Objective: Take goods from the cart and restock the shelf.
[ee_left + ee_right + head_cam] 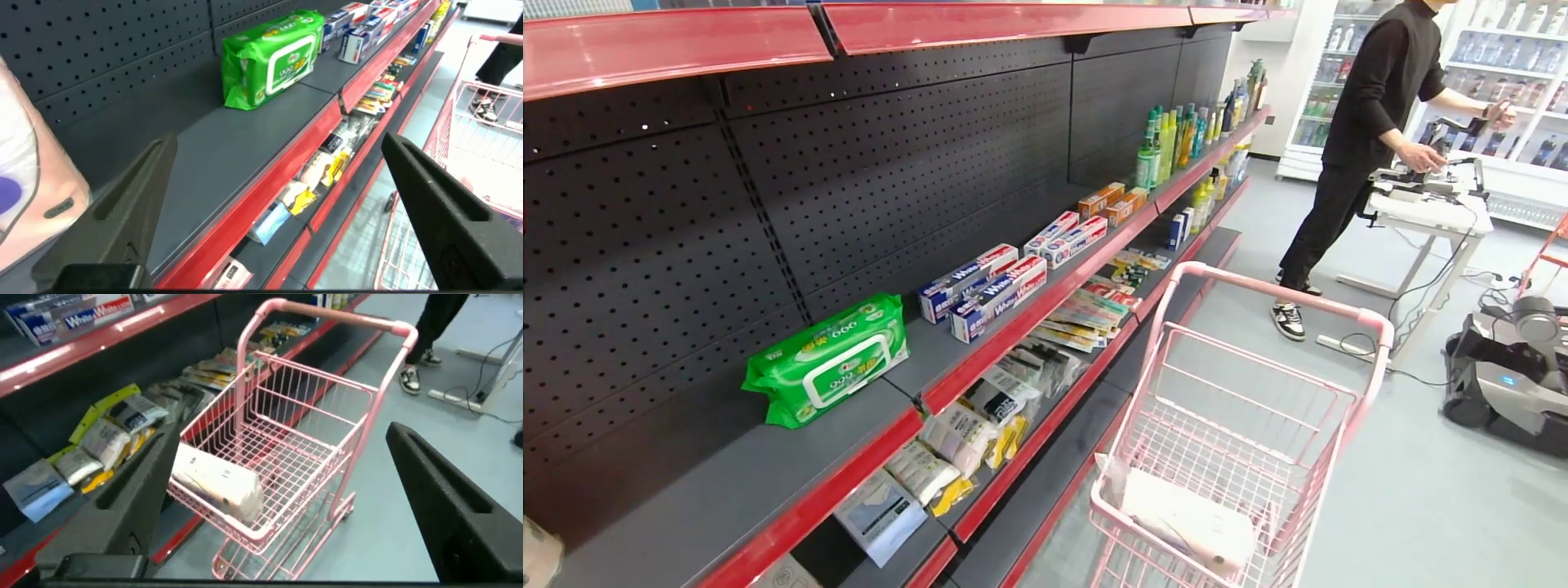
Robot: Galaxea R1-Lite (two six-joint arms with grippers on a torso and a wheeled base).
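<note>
A pink cart (1241, 425) stands in the aisle beside the shelf, and a pale wrapped pack (1188, 523) lies in its basket. My right gripper (298, 506) hangs open above the cart (327, 400), with the wrapped pack (216, 483) below it and nothing between its fingers. My left gripper (286, 212) is open over the grey shelf board (237, 155), also with nothing in it. A pale pink pack (37, 184) rests on that board close beside one finger. Farther along the board stands a green wipes pack (270, 57), which the head view has as the green wipes pack (829, 359).
Toothpaste boxes (992, 290) and bottles (1168, 143) line the same shelf farther down. Bagged goods (964, 437) fill the lower shelf. A red upper shelf (849, 28) overhangs. Another machine (1507, 371) and cables lie on the floor to the right.
</note>
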